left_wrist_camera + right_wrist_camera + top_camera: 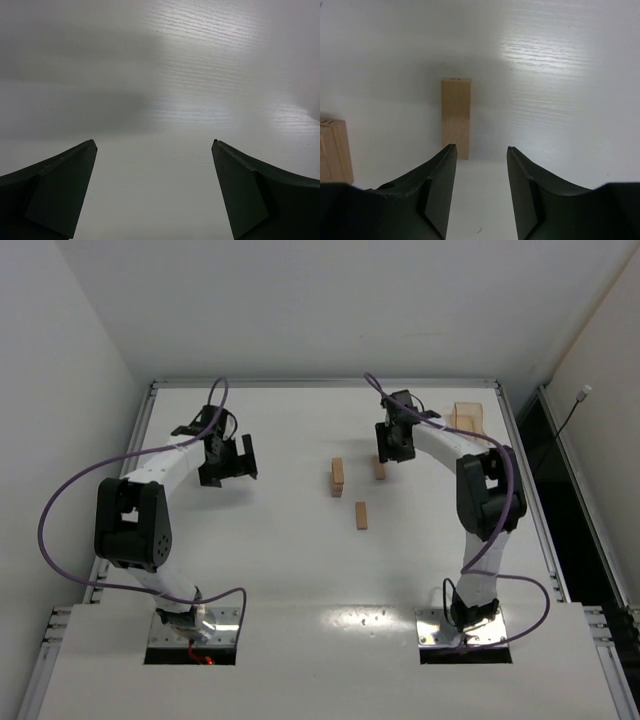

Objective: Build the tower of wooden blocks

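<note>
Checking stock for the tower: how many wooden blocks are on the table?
About 5 blocks: one at the right hand, a small stack left of it, one nearer the bases. The tray may hide more.

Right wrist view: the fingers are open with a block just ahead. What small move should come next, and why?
Probably shift the right gripper slightly sideways, toward the neighbouring block. The target block lies flat beyond the open fingertips, in line with one finger rather than the gap, so advancing straight would likely bump it instead of straddling it.
</note>
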`<state>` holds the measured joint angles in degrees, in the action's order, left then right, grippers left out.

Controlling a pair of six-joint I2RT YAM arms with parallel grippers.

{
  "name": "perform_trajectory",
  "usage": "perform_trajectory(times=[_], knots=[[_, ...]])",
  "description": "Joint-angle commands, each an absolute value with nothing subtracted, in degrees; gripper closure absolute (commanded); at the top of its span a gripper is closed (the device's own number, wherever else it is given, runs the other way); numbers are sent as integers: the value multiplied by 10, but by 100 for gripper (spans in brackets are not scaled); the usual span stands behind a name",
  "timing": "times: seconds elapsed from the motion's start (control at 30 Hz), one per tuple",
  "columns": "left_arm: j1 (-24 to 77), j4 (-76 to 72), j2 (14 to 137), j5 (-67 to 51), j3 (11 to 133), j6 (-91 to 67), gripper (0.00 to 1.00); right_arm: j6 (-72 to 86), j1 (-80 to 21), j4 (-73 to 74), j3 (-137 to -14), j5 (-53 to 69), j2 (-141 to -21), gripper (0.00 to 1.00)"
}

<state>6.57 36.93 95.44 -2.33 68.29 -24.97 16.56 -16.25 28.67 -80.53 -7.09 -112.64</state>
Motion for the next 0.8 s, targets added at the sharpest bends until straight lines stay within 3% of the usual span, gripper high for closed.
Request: perform_trajectory(times=[0.0,0.1,0.77], knots=[[57,377,941,-11,700,-242,0,184,-159,285,-845,-68,-1157,58],[57,377,941,-5,700,-242,0,189,-159,291,-859,-53,-1174,50],[57,377,952,0,689,-242,0,189,-175,296,-872,-23,-1222,54]])
